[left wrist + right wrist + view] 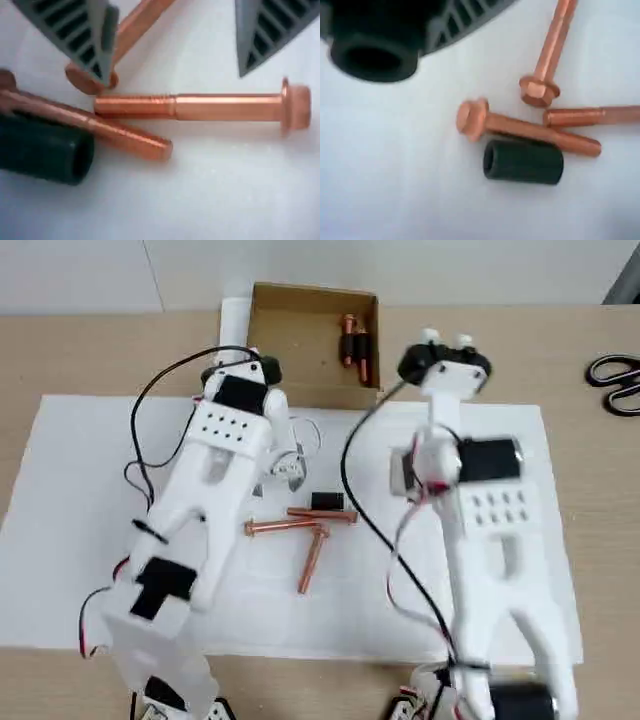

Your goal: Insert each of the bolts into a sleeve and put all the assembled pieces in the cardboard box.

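Three copper bolts lie mid-table on the white sheet: one (pixel 283 526), one (pixel 322 514) and one (pixel 313 560). A loose black sleeve (pixel 327 502) lies against the far bolt. My left gripper (pixel 175 77) hangs open just over them, its grey fingers (pixel 95 40) either side of a bolt (pixel 200 106); beside that lie the sleeve (pixel 45 150) and a second bolt (pixel 90 122). My right gripper (pixel 405 475) is to the right of the pile, shut on another black sleeve (pixel 372 55). The cardboard box (pixel 290 310) at the back holds assembled pieces (pixel 355 345).
The white sheet (pixel 90 490) covers most of the wooden table. Black scissors (pixel 615 380) lie at the far right edge. A flat white strip of paper lies by the box's left wall. Both arms' cables trail across the sheet.
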